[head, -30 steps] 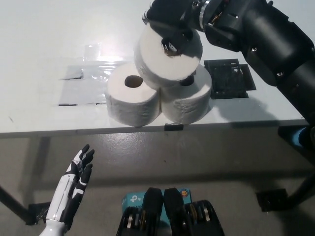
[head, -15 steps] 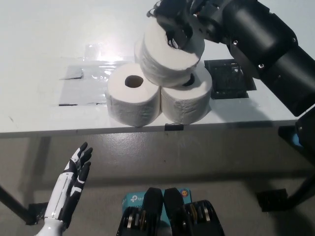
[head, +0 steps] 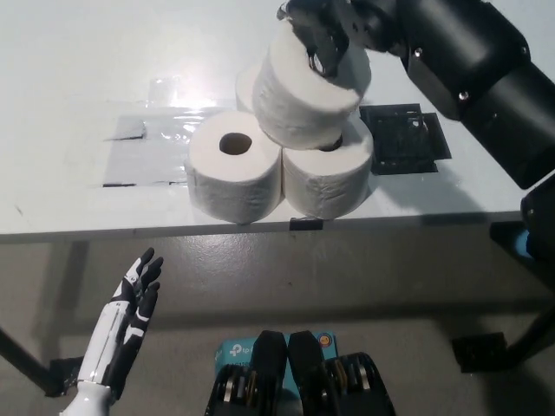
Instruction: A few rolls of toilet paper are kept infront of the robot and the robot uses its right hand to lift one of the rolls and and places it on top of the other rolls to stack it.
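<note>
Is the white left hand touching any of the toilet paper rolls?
No, the left hand hangs open below the table edge, away from the rolls.

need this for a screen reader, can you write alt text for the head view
A black right hand holds a toilet paper roll, tilted, above other rolls grouped near the front edge of a white table. The white left hand hangs open below the table at the lower left.

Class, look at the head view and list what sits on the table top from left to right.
Clear plastic sheet → front-left toilet paper roll → front-right toilet paper roll, with the lifted roll in the right hand above it → black square plate.
</note>
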Robot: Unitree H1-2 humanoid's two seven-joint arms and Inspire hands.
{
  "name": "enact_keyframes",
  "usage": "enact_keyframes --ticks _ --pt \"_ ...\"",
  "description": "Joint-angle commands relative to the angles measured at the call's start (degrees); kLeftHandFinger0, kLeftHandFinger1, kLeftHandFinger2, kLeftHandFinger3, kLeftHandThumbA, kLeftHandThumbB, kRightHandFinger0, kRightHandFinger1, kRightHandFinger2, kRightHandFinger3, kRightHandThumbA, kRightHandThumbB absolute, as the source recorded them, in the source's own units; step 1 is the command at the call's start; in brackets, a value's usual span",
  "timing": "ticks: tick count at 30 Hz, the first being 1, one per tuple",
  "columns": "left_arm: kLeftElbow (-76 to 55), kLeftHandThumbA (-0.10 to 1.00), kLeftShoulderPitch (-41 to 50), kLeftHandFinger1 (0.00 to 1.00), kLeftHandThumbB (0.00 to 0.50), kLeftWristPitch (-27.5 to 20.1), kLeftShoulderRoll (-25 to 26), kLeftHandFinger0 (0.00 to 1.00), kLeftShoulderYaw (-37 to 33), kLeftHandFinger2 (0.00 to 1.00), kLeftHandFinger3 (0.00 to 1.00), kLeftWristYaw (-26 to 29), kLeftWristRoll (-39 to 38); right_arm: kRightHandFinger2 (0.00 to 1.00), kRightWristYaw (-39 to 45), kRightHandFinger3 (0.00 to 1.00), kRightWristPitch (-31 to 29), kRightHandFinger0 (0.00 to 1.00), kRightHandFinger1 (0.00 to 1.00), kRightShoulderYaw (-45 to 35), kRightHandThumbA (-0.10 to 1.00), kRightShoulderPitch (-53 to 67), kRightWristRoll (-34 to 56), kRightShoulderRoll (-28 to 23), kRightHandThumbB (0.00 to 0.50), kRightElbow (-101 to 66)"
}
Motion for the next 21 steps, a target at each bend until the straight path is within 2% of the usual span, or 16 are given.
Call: enact_keyframes --ticks 1,2,5,10,12,17,21 --pt "-2.0 0.88 -0.67 1.0 0.291 -1.63 1.05 1.0 0.2 1.0 1.0 -0.25 0.73 1.0 0.62 1.0 2.35 1.0 1.0 -3.0 0.5 -7.38 3.69 0.89 0.5 0.92" --pt "-2.03 0.88 -0.73 1.0 0.305 -1.52 1.02 1.0 0.11 1.0 1.0 -0.3 0.78 1.0 0.68 1.0 2.41 1.0 1.0 -3.29 0.49 -7.64 3.98 0.88 0.5 1.02" --pt "-2.05 0.82 -0.88 1.0 0.303 -1.4 0.91 1.0 0.0 1.0 1.0 -0.65 0.1 1.0 0.21 1.0 1.79 1.0 1.0 -3.33 0.55 -9.48 4.18 1.4 0.5 2.32" --pt "-2.12 0.81 -1.29 1.0 0.29 -1.16 1.19 1.0 -0.09 1.0 1.0 -0.95 0.15 1.0 0.06 1.0 1.19 1.0 1.0 -5.48 0.56 -12.07 7.41 2.51 0.5 5.29" --pt "-2.33 0.81 -1.42 1.0 0.318 -0.77 1.31 1.0 -0.16 1.0 1.0 -1.06 0.26 1.0 0.37 1.0 1.51 1.0 1.0 -5.78 0.56 -12.8 7.88 2.89 0.5 6.27" --pt "-2.47 0.8 -1.63 1.0 0.347 -0.28 1.05 1.0 -0.3 1.0 1.0 -1.29 -0.65 1.0 1.93 1.0 3.06 1.0 1.0 -6.81 0.52 -13.03 9.69 2.56 0.5 5.55" --pt "-2.14 0.8 -1.73 1.0 0.341 -1.23 0.84 1.0 -0.57 1.0 1.0 -0.81 0.77 1.0 2.1 1.0 5.02 1.0 1.0 -10.78 0.71 -14.34 12.44 -1.09 0.5 1.05"
